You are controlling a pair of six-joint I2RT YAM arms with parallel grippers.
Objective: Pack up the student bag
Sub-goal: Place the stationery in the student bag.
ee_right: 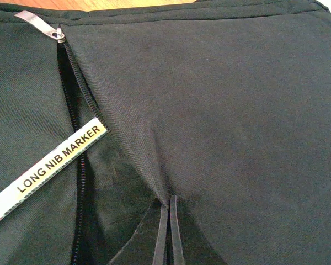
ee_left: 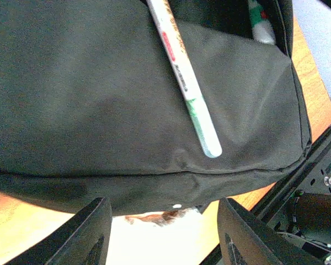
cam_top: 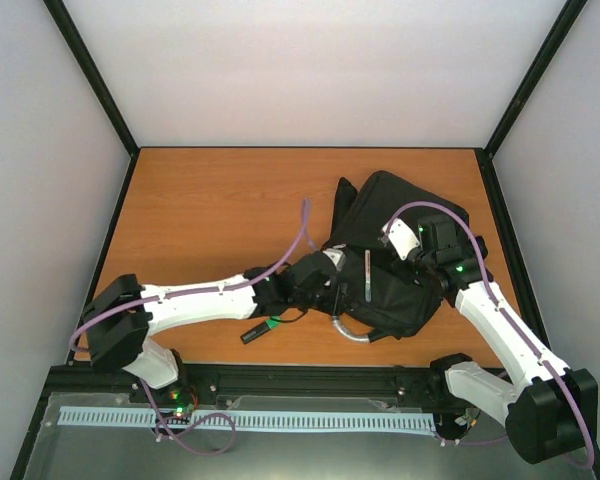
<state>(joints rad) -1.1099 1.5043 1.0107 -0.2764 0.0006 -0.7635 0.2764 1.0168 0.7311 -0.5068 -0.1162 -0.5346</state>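
The student bag [cam_top: 400, 225], a large black fabric backpack, lies flat at the table's centre right, its grey loop handle [cam_top: 348, 331] toward the near edge. A white marker [cam_top: 367, 275] with a green end rests across its front panel, partly in the unzipped pocket. In the left wrist view the same marker [ee_left: 185, 80] slants over the bag [ee_left: 88, 99]. My left gripper [ee_left: 164, 232] stands open just off the bag's edge, nothing between its fingers. My right gripper [ee_right: 169, 221] is shut, pinching a fold of the bag's cloth [ee_right: 220, 110] beside the open zip [ee_right: 77, 110]; the marker's label [ee_right: 52, 163] shows there.
A small black item with a green end [cam_top: 261, 331] lies on the wooden table [cam_top: 210, 210] near my left arm. Another white and green pen [ee_left: 260, 25] shows inside the bag's opening. A black rail [cam_top: 310, 380] runs along the near edge, and grey walls enclose the table.
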